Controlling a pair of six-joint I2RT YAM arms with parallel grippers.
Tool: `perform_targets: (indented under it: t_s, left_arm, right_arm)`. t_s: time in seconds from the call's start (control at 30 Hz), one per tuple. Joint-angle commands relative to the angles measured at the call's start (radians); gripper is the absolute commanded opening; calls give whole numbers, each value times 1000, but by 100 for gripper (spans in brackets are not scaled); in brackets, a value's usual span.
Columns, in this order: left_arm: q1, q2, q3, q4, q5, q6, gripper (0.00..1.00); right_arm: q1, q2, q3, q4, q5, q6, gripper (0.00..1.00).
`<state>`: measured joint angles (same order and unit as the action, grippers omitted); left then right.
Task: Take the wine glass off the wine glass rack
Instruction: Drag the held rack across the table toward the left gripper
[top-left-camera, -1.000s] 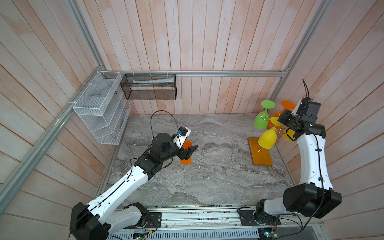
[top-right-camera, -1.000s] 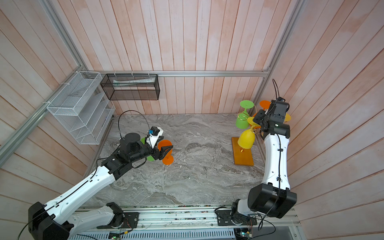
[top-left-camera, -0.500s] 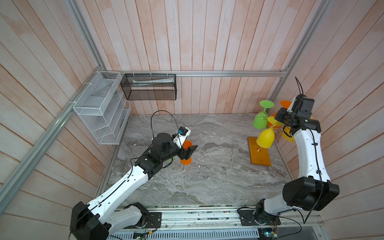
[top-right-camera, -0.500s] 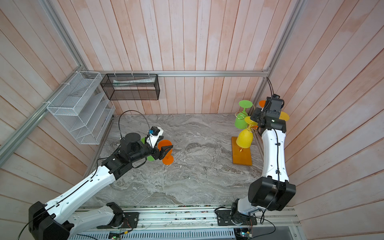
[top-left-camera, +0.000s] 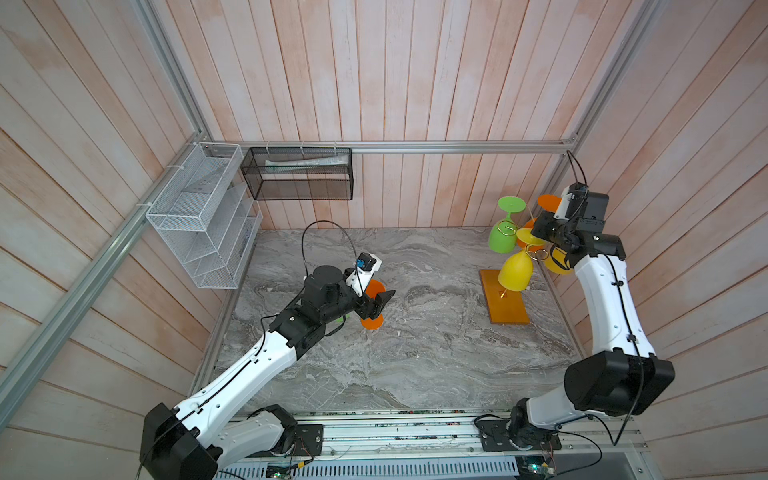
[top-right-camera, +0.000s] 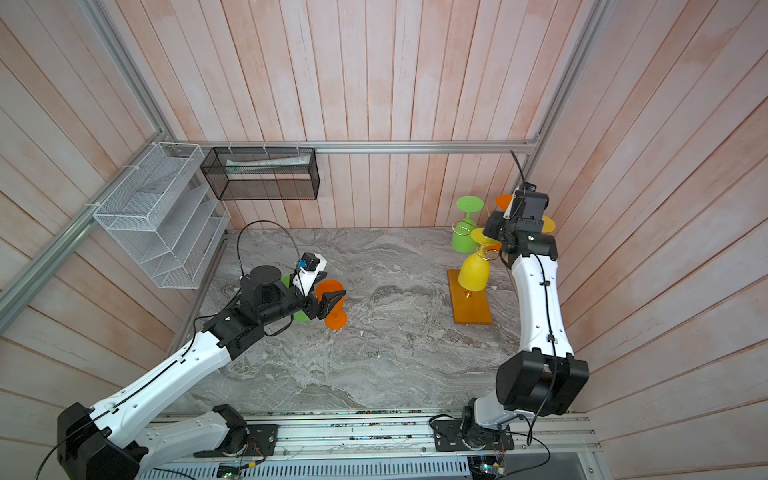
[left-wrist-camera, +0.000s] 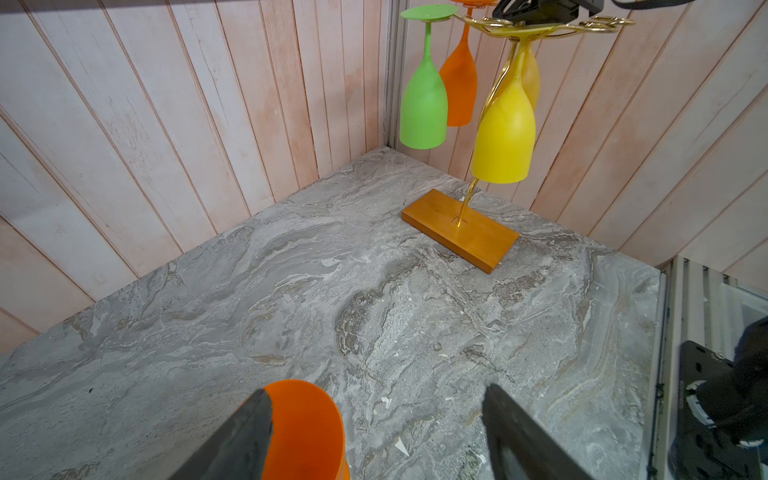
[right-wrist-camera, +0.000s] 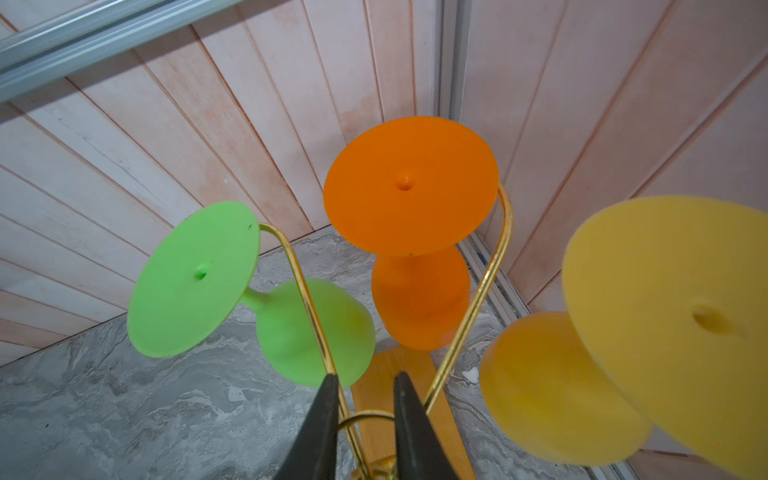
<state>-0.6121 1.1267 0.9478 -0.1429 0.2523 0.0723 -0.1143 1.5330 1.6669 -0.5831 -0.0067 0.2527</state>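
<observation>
Right wrist view: the right gripper (right-wrist-camera: 365, 376) pinches its jaws on a curl of the thin gold wire wine glass rack (right-wrist-camera: 378, 444), where a matte green wine glass (right-wrist-camera: 195, 278), an orange wine glass (right-wrist-camera: 411, 187) and a yellow wine glass (right-wrist-camera: 685, 324) hang upside down; in both top views the rack stands on its orange-brown wooden base (top-left-camera: 507, 307) at the far right corner of the grey marble table (top-left-camera: 415, 340); the left gripper (left-wrist-camera: 377, 390) hovers released, jaws wide, a second orange glass (left-wrist-camera: 303, 428) just beside one finger.
</observation>
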Motion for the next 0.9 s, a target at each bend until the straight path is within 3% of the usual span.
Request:
perform_targets:
  t_s: [0.0, 0.47, 0.87]
  left_arm:
    - [-6, 7, -3, -11, -12, 15, 81]
    - [-5, 15, 2, -7, -14, 13, 81]
    - [-4, 26, 6, -6, -24, 8, 81]
  right_arm:
    - [62, 33, 44, 1, -61, -3, 7]
    - [296, 73, 63, 64, -17, 2, 6]
    - [314, 98, 76, 103, -46, 0, 6]
